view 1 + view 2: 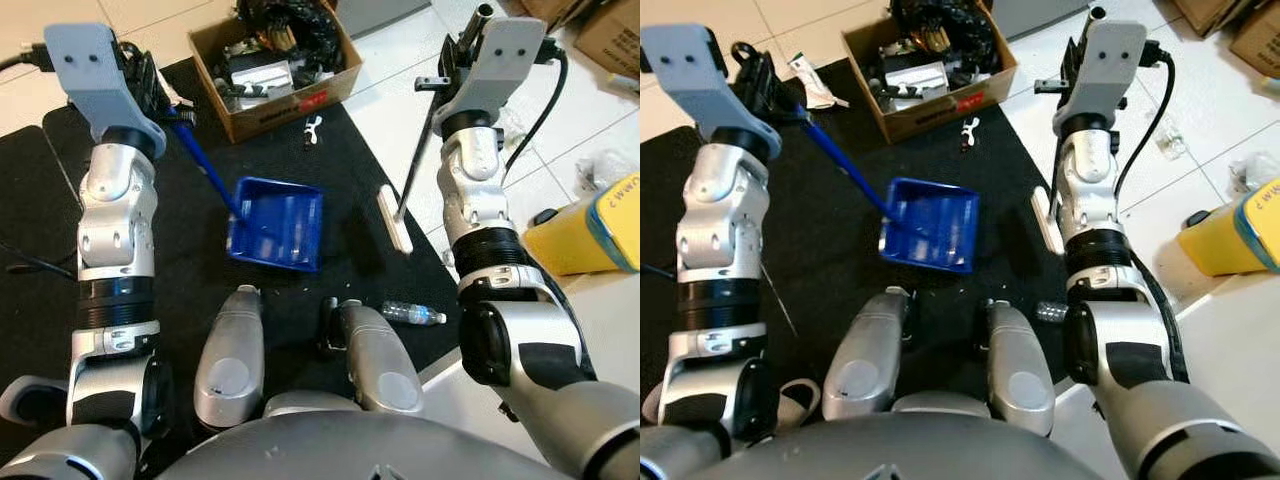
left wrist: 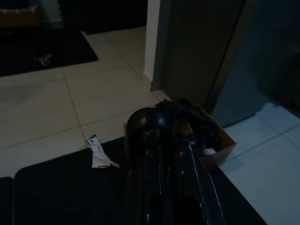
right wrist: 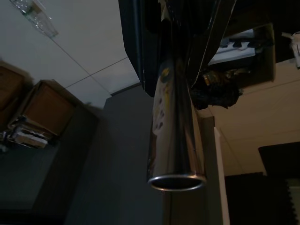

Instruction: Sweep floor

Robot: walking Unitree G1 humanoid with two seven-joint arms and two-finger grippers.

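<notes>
left eye view: the left gripper (image 1: 150, 85) is raised at far left and closed on the blue handle of the dustpan (image 1: 275, 222). the handle slants down to the right to the blue pan, which lies on the black mat (image 1: 190, 250) in front of the robot's knees. the right gripper (image 1: 470, 40) is up at far right, closed around the thin metal pole of the broom (image 1: 415, 160). the pole runs down and left to a white broom head (image 1: 394, 220) resting at the right edge of the mat, right of the pan and apart from it. a cardboard box (image 1: 275, 65) full of dark clutter sits at the far edge of the mat. a small plastic bottle (image 1: 412, 314) lies on its side near the right knee. a yellow container (image 1: 585, 230) stands on the white tile at right.

right eye view: same scene. a crumpled white wrapper (image 1: 818, 90) lies on the floor far left, by the mat edge. a small white bit (image 1: 968, 130) lies just near of the box.

left wrist view: dark. the black fingers (image 2: 154, 168) are together around something dark; the wrapper and the box show beyond them.

right wrist view: the fingers clamp a shiny metal tube, its open end (image 3: 177, 180) facing the camera.
</notes>
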